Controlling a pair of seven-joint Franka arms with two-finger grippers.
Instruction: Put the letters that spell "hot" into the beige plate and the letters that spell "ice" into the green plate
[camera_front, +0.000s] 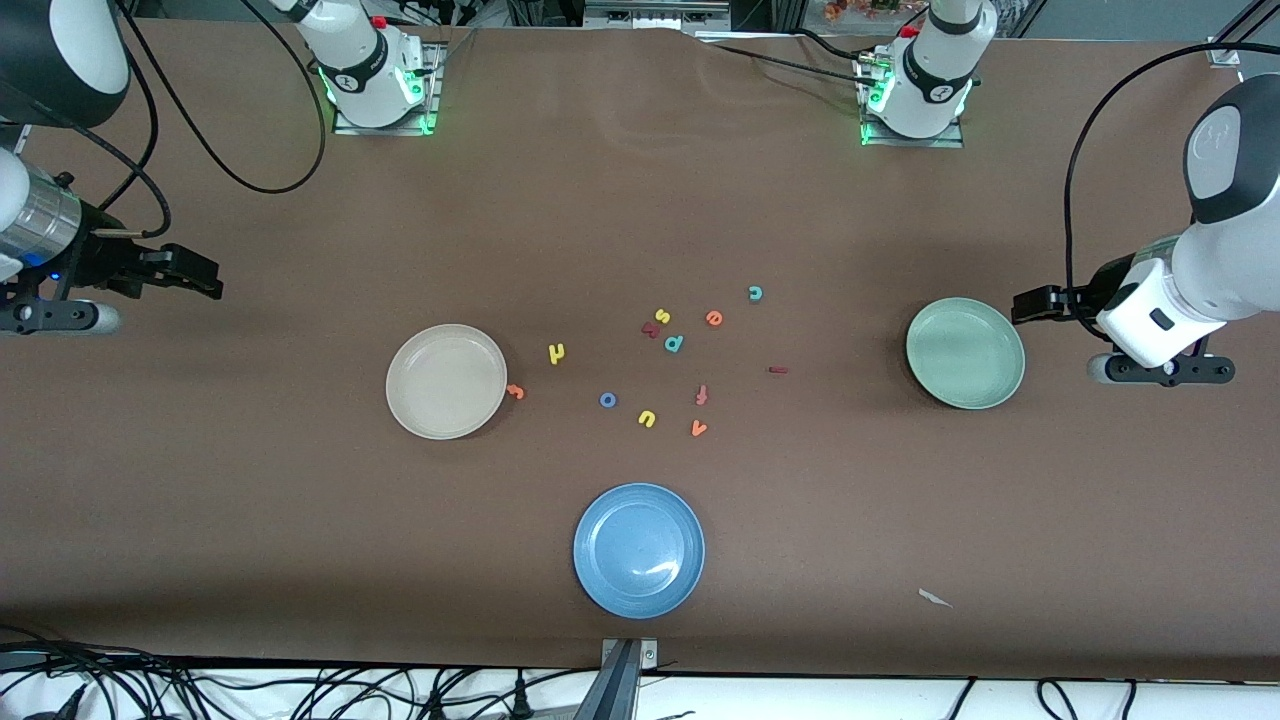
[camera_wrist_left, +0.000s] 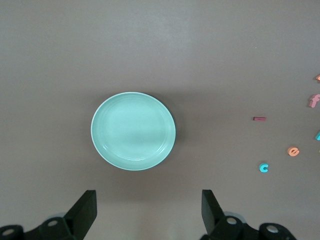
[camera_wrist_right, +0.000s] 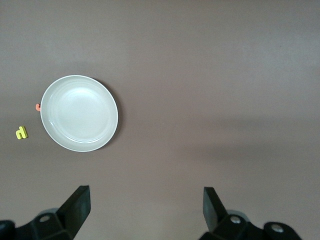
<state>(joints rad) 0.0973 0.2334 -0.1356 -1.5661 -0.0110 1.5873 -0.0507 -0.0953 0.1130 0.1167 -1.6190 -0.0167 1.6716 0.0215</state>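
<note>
The beige plate (camera_front: 446, 381) (camera_wrist_right: 79, 113) lies toward the right arm's end, with the orange t (camera_front: 515, 391) (camera_wrist_right: 37, 106) touching its rim. The yellow h (camera_front: 557, 352) (camera_wrist_right: 21, 132) and blue o (camera_front: 607, 400) lie close by. The green plate (camera_front: 965, 352) (camera_wrist_left: 133, 131) lies toward the left arm's end. The dark red i (camera_front: 777, 370) (camera_wrist_left: 259, 118), orange e (camera_front: 714, 318) (camera_wrist_left: 293, 151) and teal c (camera_front: 755, 293) (camera_wrist_left: 264, 168) lie mid-table. My left gripper (camera_front: 1032, 303) (camera_wrist_left: 149, 207) hangs open and empty over the table beside the green plate. My right gripper (camera_front: 205, 275) (camera_wrist_right: 146, 207) hangs open and empty over the right arm's end.
A blue plate (camera_front: 639, 549) lies nearest the front camera. Other letters sit among the task's own: yellow s (camera_front: 662, 316), teal p (camera_front: 674, 343), yellow u (camera_front: 646, 418), orange v (camera_front: 698, 428), a red cross-shaped letter (camera_front: 701, 395). A paper scrap (camera_front: 934, 598) lies near the front edge.
</note>
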